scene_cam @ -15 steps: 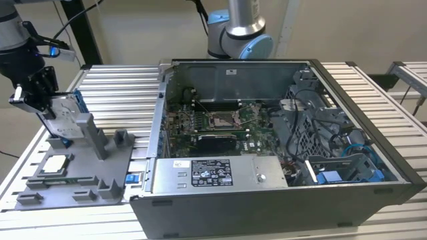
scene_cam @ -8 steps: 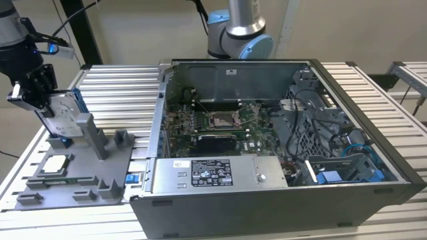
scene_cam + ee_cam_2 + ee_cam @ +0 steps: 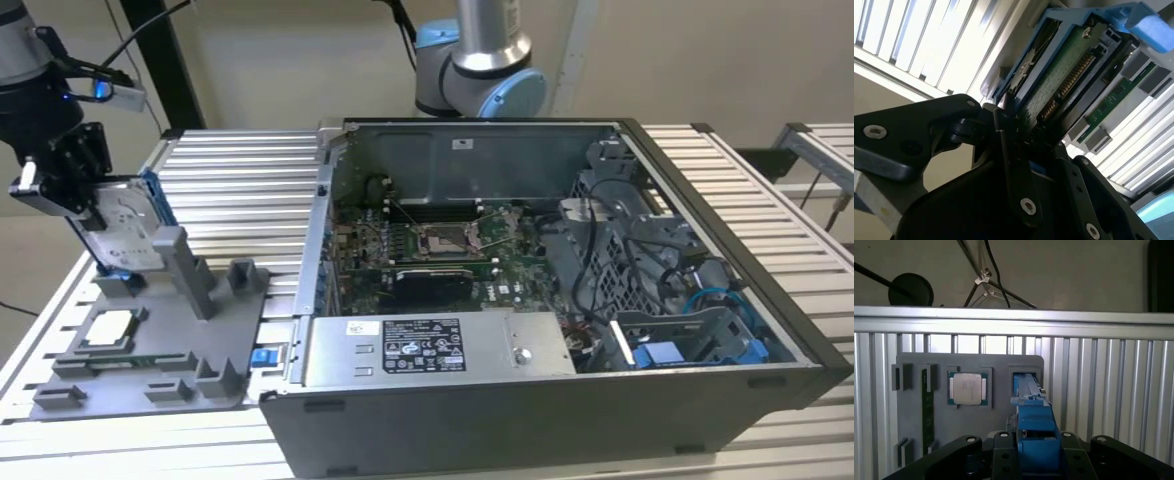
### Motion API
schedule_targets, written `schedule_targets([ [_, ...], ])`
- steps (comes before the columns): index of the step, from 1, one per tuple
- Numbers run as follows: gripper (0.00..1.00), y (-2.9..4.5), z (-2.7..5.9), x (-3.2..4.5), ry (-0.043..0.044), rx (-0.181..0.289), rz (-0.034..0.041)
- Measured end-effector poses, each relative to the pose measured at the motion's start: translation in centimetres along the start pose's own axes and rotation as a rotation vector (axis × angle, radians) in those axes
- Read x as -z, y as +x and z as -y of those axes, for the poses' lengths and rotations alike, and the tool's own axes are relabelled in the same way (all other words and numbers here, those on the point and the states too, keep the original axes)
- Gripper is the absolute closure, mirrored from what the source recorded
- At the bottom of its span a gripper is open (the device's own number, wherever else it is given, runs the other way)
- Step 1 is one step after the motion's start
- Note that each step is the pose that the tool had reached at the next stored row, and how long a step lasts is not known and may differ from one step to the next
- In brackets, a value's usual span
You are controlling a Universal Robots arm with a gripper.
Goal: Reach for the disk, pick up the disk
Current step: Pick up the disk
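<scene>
disk [image 3: 134, 228] in gripper [image 3: 91, 213], long axis near-vert.

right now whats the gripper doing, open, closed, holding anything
gripper: closed on the disk, which stands on edge with its lower end at the grey holder plate.

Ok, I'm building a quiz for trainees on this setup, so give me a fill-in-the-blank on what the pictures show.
The hand grips a silver ___ with blue rails. It stands ___ in the grey tray. The computer case beside the tray lies ___, its board showing. Missing words: disk; upright; open.
</scene>
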State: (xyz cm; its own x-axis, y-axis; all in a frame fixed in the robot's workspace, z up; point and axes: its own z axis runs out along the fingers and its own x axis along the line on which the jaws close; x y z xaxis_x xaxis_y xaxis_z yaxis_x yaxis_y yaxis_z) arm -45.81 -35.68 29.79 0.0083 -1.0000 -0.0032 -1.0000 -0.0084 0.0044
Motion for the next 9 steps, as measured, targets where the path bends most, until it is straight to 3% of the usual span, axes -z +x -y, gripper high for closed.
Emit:
schedule_targets([
  [9, 1.0, 0.0, 0.0, 0.91, 0.0, 0.0, 0.0],
])
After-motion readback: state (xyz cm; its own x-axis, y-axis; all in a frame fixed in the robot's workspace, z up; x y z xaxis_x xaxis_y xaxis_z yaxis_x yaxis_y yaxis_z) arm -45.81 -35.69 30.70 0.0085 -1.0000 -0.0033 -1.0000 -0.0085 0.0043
